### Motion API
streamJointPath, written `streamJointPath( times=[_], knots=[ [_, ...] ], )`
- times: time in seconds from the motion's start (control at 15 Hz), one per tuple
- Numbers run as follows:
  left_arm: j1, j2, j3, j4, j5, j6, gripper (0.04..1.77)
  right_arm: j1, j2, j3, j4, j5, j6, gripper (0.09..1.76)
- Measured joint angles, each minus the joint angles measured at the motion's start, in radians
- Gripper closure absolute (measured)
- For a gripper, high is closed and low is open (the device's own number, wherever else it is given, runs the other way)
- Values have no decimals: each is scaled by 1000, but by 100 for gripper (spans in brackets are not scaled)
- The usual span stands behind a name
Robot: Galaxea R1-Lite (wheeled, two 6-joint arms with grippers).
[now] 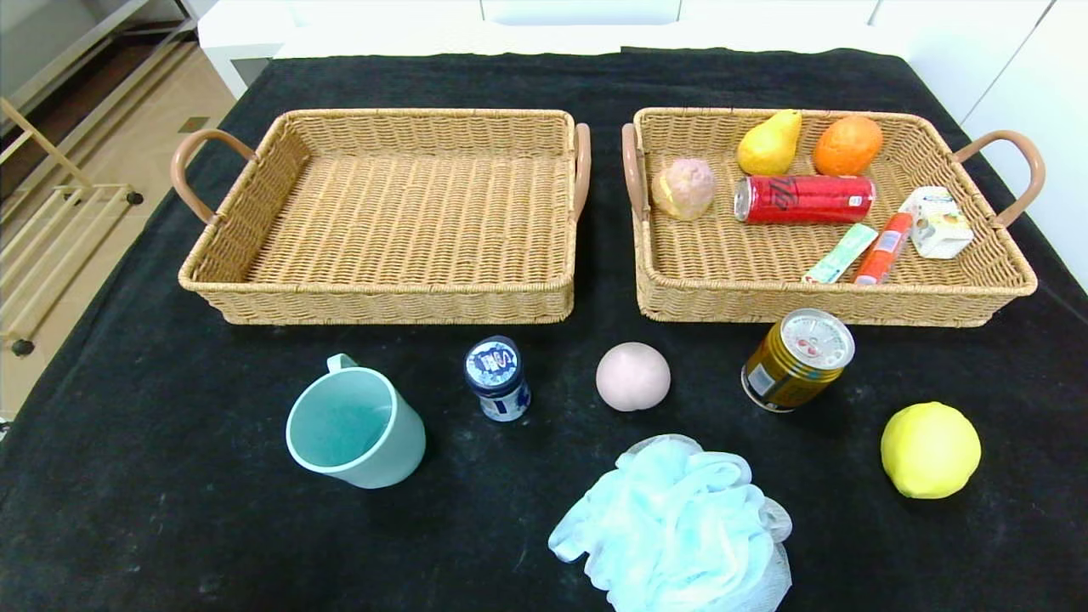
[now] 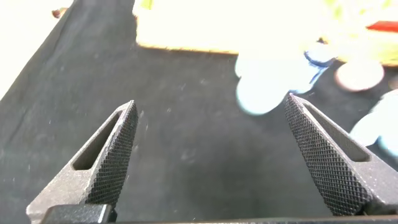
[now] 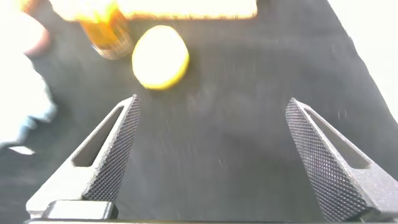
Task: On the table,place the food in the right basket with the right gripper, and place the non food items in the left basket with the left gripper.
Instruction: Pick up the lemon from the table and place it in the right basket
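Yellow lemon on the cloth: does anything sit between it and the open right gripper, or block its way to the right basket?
Nothing visible does. The right gripper is open with bare cloth up to the lemon; the gold can stands off to the side, leaving the right basket path clear.

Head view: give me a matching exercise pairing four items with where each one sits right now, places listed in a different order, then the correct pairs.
Items:
1. mug
2. pear
3. gold can
4. bath sponge

Places:
A. inside the right basket, near its far wall
B. on the cloth, just in front of the right basket
C. on the cloth, in front of the left basket
D. nearest the robot, at the table's front edge

Pairs: 1-C, 2-A, 3-B, 4-D
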Motion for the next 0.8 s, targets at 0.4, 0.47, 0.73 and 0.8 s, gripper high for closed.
streamJointPath(
  times=[0.4, 0.47, 0.73, 0.8],
  knots=[
    [-59, 219, -263, 55, -113, 72, 9, 58, 280, -263, -29, 36, -16, 14],
    [-90, 269, -294, 53, -120, 86, 9, 64, 335, -289, -56, 37, -26, 14],
    [-197, 460, -362, 53, -158, 120, 9, 105, 560, -333, -196, 44, -64, 14],
    [-217, 503, -373, 53, -179, 127, 9, 139, 600, -337, -223, 45, -67, 14]
  ],
)
